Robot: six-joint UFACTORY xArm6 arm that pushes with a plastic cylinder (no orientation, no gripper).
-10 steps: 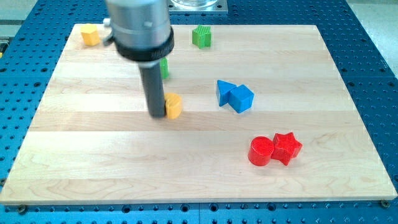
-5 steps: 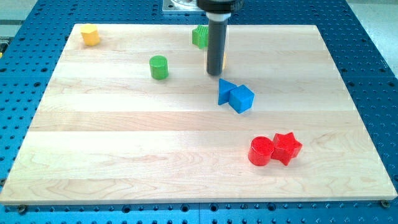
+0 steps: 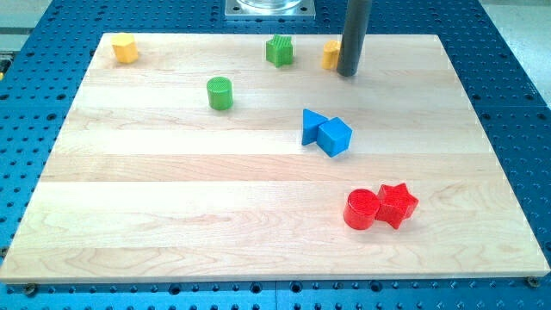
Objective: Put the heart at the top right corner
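My tip sits near the upper edge of the desk, a little right of the frame's centre line. I carry no gripper, only a plain rod, so nothing opens or closes and nothing is held; all I can do is shove.

The orange heart lies just to the left of my rod, close to the top edge, partly hidden behind it. I cannot tell for sure whether rod and heart are touching, though they look pressed together or very nearly so.

As I judge it, the push toward the upper right corner is under way but not finished: the heart is already high enough, yet a good stretch of bare wood lies between it and the corner. The awkward part is that my tip stands on the heart's right, the side it has to travel toward. So the next move, I think, calls for going around to the heart's left and then sliding it right along the top edge, keeping the push level so it does not slip off the desk.

The green block stands further left along the top, so I must come in between the two without nudging it. The other blocks lie well apart from this path.
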